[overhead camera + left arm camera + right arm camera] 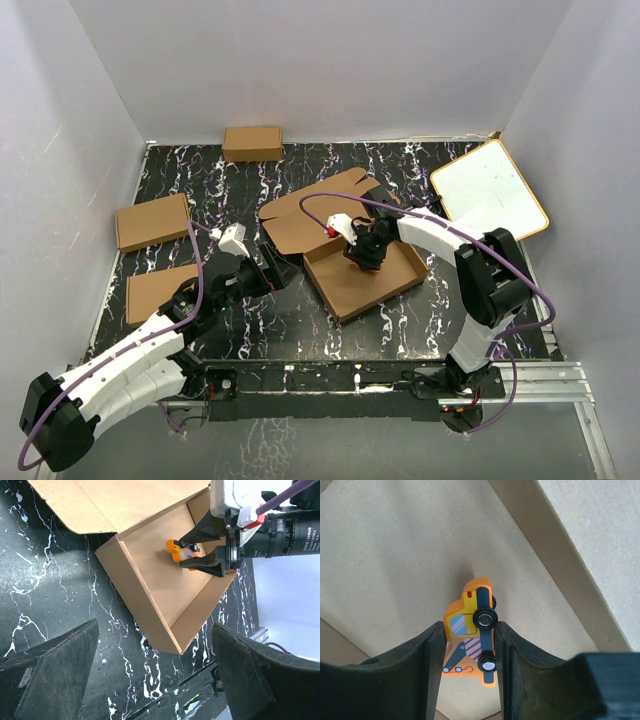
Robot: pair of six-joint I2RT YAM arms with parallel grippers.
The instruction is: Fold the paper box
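Three views split the facts between them: only the overhead one takes in the whole brown corrugated cardboard paper box [365, 280], folded into a shallow tray at the middle of the black, white-veined marbled tabletop [420, 330], its lid flap lying open and flat toward the far left. The tray's long axis runs left to right, its right end turned slightly away from the arm bases. Only the wrist views show the small orange-and-yellow toy truck with black wheels [465, 605] inside the tray. The right pincer [469, 625] is opening on that truck, one finger against its painted side and the other against its wheels, cab end down toward the tray floor. The left pincer [155, 624] is spread wide and holds nothing, poised above the tabletop just off the tray's far-left corner. Bare tabletop lies along the tray's near edge. A white board with a tan rim [488, 190] sits near the far right, and three small flat brown cardboard boxes [152, 222] lie well apart to the left and far side.
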